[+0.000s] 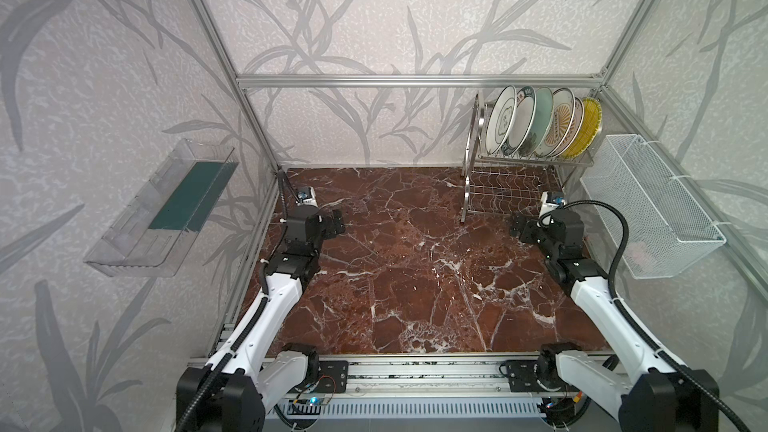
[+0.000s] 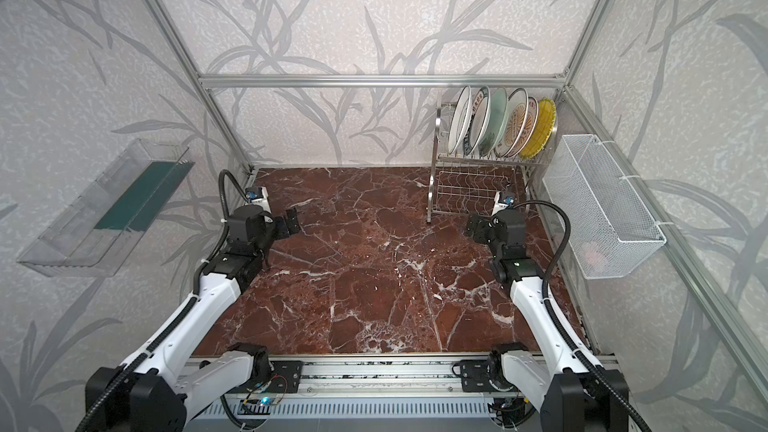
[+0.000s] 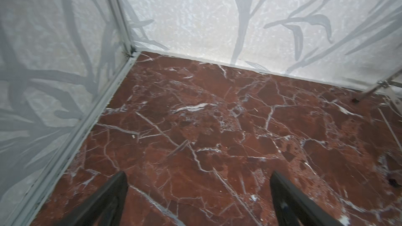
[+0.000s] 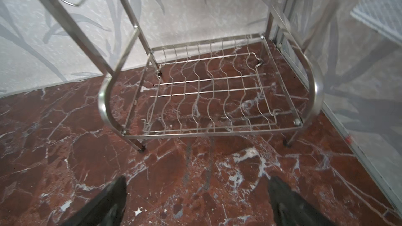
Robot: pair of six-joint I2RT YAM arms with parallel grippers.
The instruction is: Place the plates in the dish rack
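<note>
Several plates (image 1: 540,122) (image 2: 496,122) stand on edge in the top tier of the dish rack (image 1: 471,168) (image 2: 434,184) at the back right in both top views. The yellow ribbed plate (image 1: 589,126) is at the right end of the row and a white one with a green emblem (image 1: 500,118) at the left end. The rack's lower tier (image 4: 104,98) holds nothing. My right gripper (image 1: 519,226) (image 2: 473,226) (image 4: 198,179) hovers open just in front of the rack, nothing between its fingers. My left gripper (image 1: 338,222) (image 2: 291,222) (image 3: 199,173) is open and empty over the marble at the left.
The red marble tabletop (image 1: 415,268) is bare between the arms. A clear plastic tray (image 1: 162,209) hangs on the left wall and a white mesh basket (image 1: 652,201) on the right wall beside the rack. The feet of two rack legs show in the left wrist view.
</note>
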